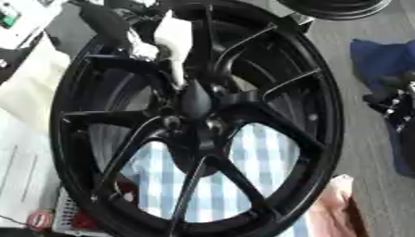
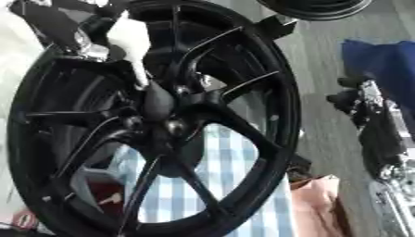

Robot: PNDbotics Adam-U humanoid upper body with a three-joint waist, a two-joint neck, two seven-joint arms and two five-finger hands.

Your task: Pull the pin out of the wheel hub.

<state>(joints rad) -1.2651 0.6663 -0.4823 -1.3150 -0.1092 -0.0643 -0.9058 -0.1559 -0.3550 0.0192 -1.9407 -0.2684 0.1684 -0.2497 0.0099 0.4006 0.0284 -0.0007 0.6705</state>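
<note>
Underneath, wheel hub [image 1: 198, 115] w/ checked cloth [image 1: 243, 171], grey floor [image 1: 365, 139].

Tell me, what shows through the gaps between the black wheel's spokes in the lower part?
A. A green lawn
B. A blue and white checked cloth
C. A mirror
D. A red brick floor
B: behind the lower spokes of the wheel, a blue and white checked cloth fills the openings.
</note>
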